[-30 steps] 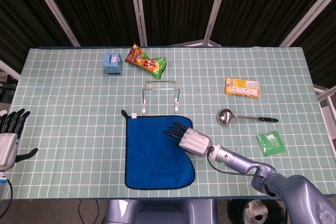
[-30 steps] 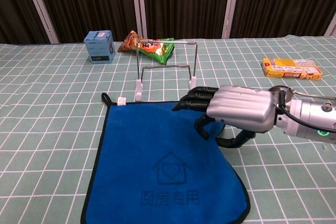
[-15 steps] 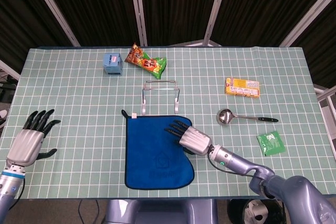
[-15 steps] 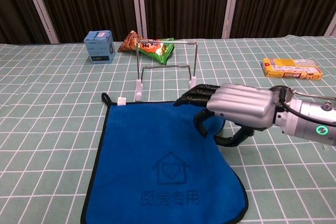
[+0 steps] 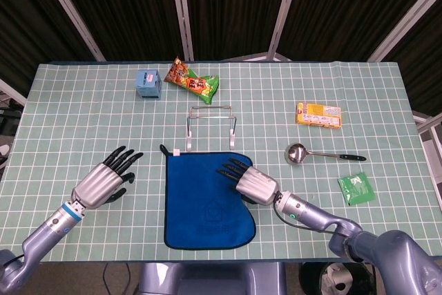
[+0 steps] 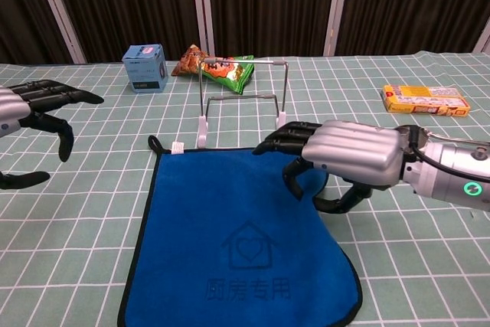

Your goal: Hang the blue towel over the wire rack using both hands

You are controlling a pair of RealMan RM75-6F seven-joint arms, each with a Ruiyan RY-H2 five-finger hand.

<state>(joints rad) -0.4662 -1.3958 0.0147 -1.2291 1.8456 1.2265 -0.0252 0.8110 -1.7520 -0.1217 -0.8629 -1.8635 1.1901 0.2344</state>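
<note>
Two hands work over a desk (image 5: 83, 101) covered in a pale green cloth with a white grid, backed by dark panels (image 5: 228, 5) framed in slanted metal bars.

At the far left, the left hand (image 5: 103, 181) hangs over bare cloth with its fingers (image 5: 124, 160) spread and nothing in them, well apart from the towel's left edge. Far beyond those fingers stands a small blue box (image 5: 148, 83), and just right of it lies a red and green snack bag (image 5: 192, 82).

The blue towel (image 5: 204, 205) lies flat on the near middle of the desk, a small loop at its far left corner. The wire rack (image 5: 210, 124) stands upright just beyond the towel's far edge, between the towel and the snack bag, with nothing draped on it.

The right hand (image 5: 250, 183) sits at the towel's right edge, near the far corner; its fingers (image 6: 295, 139) point toward the rack and curl down at the cloth edge, though whether they pinch it I cannot tell. Right of these fingers lie a metal ladle (image 5: 318, 154), a yellow packet (image 5: 319, 115) further back, and a green sachet (image 5: 356, 188).
</note>
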